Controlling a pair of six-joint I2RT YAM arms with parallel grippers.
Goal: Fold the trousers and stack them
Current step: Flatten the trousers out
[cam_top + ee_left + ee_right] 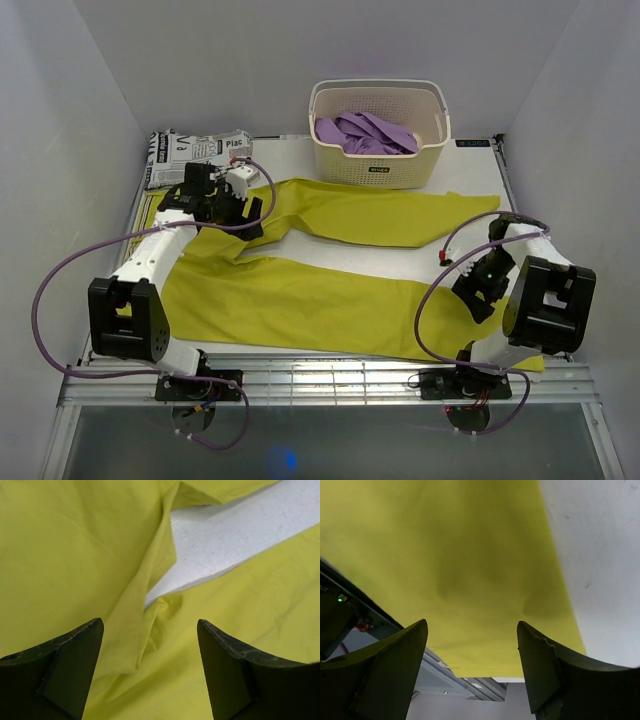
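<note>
Top external view: a white counter (330,262) with the mustard-yellow trousers (300,300) spread flat across most of it. At the far left corner lies a folded newspaper-print garment (195,152).

The waist end of the trousers is on the left. From there the two legs splay to the right in a V, one running toward the back and one along the near edge, with bare counter between them. The left fingers (240,212) hover over the point where the legs split. The left wrist view shows them spread wide apart, holding nothing, with a small ridge of cloth below them.

At the back, right of centre, stands a white basket (380,172) with a purple garment (365,132) inside.

At the right, the right fingers (478,282) hang over the hem end of the near leg, close to the counter's front edge. They too are spread apart and empty.

By my reading, the task has barely begun. The trousers are laid out, but no fold shows. Bringing the legs together, folding lengthwise and stacking all remain.
</note>
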